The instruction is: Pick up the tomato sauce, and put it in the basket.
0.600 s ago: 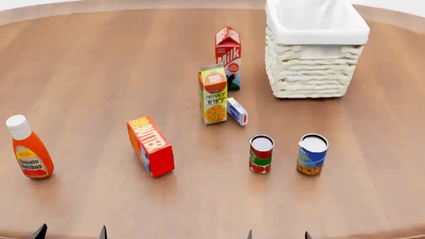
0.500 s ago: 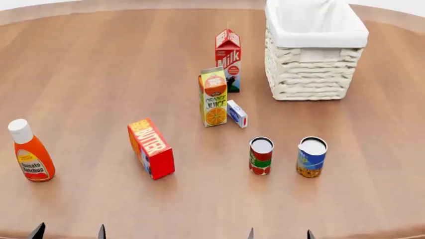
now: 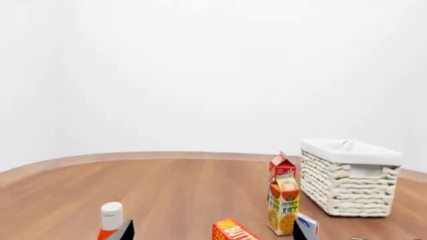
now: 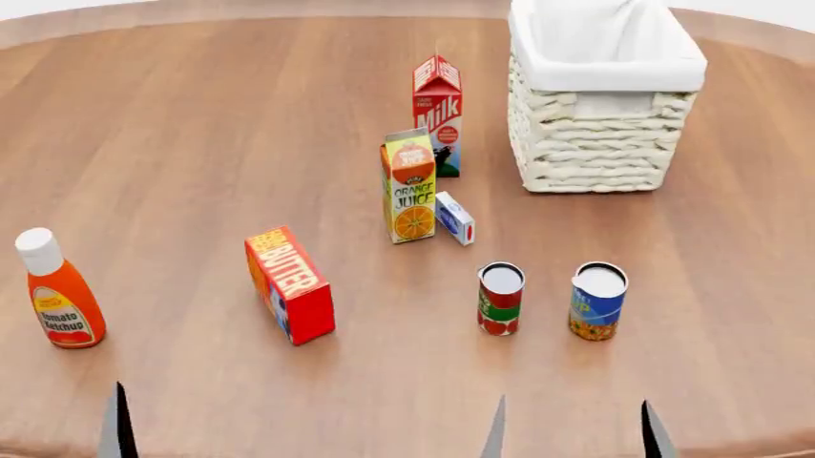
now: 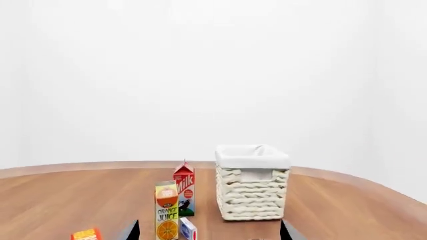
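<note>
The tomato sauce is a small upright can with a red and green label, standing on the wooden table at front centre-right. The basket, cream wicker with a white lining, stands at the back right, and shows in the left wrist view and the right wrist view. My right gripper is open and empty at the near edge, in front of the can and apart from it. One finger of my left gripper shows at the near left. In the left wrist view the left gripper is open and empty.
A blue-and-orange can stands just right of the tomato sauce. An orange juice carton, a milk carton and a small blue-white box stand between it and the basket. A butter box and ketchup bottle stand left.
The fingertips of both grippers have come further up into the head view. The right fingers stand wider apart than before. No object on the table has moved.
</note>
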`<state>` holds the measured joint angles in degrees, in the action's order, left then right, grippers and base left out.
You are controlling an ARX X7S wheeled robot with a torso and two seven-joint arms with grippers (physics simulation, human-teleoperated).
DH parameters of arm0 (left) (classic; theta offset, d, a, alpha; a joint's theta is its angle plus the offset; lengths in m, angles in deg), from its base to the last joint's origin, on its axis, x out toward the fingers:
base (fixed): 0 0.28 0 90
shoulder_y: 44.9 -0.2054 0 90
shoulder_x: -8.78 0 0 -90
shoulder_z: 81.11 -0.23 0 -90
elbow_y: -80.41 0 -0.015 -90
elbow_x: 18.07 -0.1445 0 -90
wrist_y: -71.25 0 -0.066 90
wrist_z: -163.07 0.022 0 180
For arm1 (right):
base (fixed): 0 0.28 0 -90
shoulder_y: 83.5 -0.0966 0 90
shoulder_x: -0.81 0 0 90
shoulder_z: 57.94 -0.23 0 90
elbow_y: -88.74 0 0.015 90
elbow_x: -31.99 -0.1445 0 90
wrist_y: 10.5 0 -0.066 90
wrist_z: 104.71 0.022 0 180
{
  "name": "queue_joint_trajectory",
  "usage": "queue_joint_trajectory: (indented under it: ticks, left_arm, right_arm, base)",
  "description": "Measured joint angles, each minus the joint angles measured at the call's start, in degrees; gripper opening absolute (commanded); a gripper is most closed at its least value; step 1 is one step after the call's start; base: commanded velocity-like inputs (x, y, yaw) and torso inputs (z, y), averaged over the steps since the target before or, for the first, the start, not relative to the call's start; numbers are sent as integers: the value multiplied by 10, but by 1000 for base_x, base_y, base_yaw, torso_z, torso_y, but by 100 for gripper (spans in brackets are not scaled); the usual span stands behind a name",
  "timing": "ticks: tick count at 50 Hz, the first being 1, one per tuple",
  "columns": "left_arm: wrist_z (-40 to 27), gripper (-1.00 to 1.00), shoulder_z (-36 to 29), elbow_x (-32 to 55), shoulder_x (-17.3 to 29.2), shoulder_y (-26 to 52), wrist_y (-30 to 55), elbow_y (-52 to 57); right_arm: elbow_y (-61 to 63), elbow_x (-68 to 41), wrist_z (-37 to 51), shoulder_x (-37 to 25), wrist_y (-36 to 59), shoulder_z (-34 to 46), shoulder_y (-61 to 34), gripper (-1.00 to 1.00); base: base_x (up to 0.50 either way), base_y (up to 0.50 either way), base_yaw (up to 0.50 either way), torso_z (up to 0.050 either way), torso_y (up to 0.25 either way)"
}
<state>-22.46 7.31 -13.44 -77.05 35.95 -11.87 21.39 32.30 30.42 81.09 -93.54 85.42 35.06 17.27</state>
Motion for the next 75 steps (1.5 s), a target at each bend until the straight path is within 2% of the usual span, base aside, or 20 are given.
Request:
queue_joint_trajectory:
  ticks: [7, 20, 67, 75]
  left_arm:
    - [-7, 100, -7, 6, 9, -20, 5, 55]
    - [-20, 100, -13, 17, 23, -31, 7, 90]
    - [-52, 100, -41, 27, 54, -37, 7, 104]
    - [-56, 100, -43, 30, 58, -35, 8, 102]
  right_arm:
    - [55, -2, 9, -8, 5, 6, 19, 100]
    - [96, -13, 22, -20, 14, 13, 31, 100]
    - [118, -29, 54, -53, 16, 34, 37, 100]
    - [123, -31, 59, -58, 10, 33, 40, 100]
  base:
    - [70, 0, 0, 0, 0]
    - [492, 0, 0, 0, 0]
    - [500, 0, 0, 0, 0]
    - [0, 0, 0, 0, 1]
